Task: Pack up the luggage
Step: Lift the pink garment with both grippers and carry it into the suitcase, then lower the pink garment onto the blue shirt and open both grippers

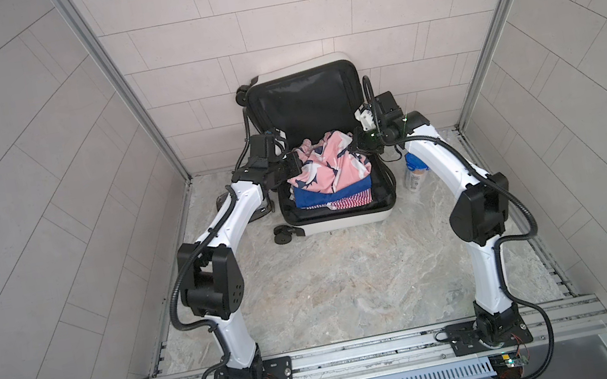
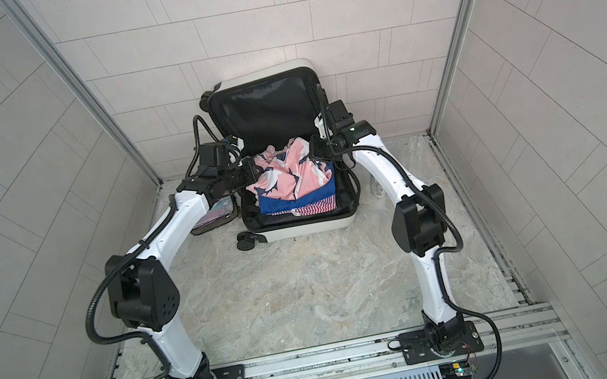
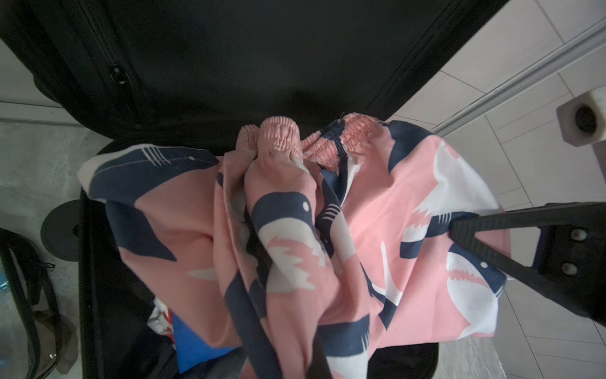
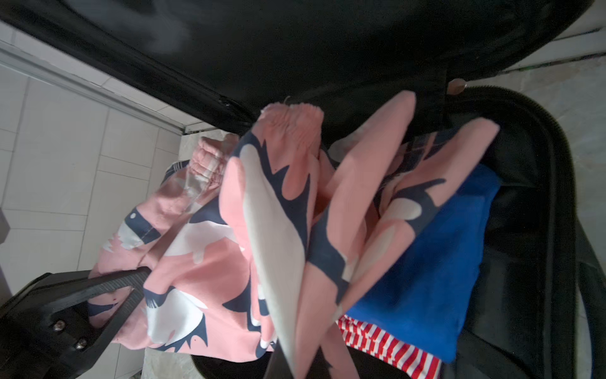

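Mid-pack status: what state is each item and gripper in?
Luggage: open, partly filled.
Shorts: held over luggage by both grippers.
Blue garment: folded inside luggage.
Striped garment: inside, beneath blue garment.
Pouch: outside luggage.
Bottle: outside luggage.
Left gripper: shut on shorts.
Right gripper: shut on shorts.

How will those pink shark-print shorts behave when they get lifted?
The pink shorts are probably floppy: they sag in crumpled folds. They are likely light, being thin cloth with a gathered waistband. They may drape over the rim of the luggage rather than drop in neatly.
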`<state>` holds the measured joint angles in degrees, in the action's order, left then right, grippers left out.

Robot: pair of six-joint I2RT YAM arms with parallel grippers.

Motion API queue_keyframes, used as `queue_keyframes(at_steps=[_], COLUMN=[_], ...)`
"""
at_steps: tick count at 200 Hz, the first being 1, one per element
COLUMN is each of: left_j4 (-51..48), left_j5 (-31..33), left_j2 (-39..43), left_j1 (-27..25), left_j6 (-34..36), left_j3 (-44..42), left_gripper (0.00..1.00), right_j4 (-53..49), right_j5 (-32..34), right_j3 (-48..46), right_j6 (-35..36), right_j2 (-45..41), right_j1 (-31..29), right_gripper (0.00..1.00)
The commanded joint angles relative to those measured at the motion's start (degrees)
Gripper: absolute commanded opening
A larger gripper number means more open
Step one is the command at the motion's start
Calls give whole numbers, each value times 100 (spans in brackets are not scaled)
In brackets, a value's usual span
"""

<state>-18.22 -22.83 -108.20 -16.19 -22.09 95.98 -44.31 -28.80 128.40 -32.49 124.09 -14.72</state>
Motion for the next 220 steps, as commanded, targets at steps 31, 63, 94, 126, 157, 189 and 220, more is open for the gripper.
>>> queue_keyframes(at_steps=[31, 63, 94, 126, 157, 189, 220], left_j4=[73, 30, -200, -311, -408, -726, -790], left_j5=[-223, -101, 119, 194, 288, 574, 765], left_j2=[-681, -908, -1005, -767, -454, -228, 86], left_j1=[211, 221, 264, 435, 452, 446, 443], left_j6=[246, 240, 225, 176, 194, 154, 117], left_j3=[299, 151, 131, 62, 102, 286, 331], left_gripper=[0, 0, 7, 52, 63, 63, 63], right_j4=[-570, -561, -626, -704, -717, -925, -1064], right_j5=[-7, 235, 365, 493, 659, 942, 1319], right_j3=[458, 116, -44, -52, -10, 118, 142], right_j6=[201, 294, 335, 404, 419, 422, 426], right_j2=[597, 590, 572, 344, 46, -166, -471], right_j1=[153, 160, 167, 163, 171, 171, 154], right_gripper=[0, 0, 2, 41, 58, 61, 63])
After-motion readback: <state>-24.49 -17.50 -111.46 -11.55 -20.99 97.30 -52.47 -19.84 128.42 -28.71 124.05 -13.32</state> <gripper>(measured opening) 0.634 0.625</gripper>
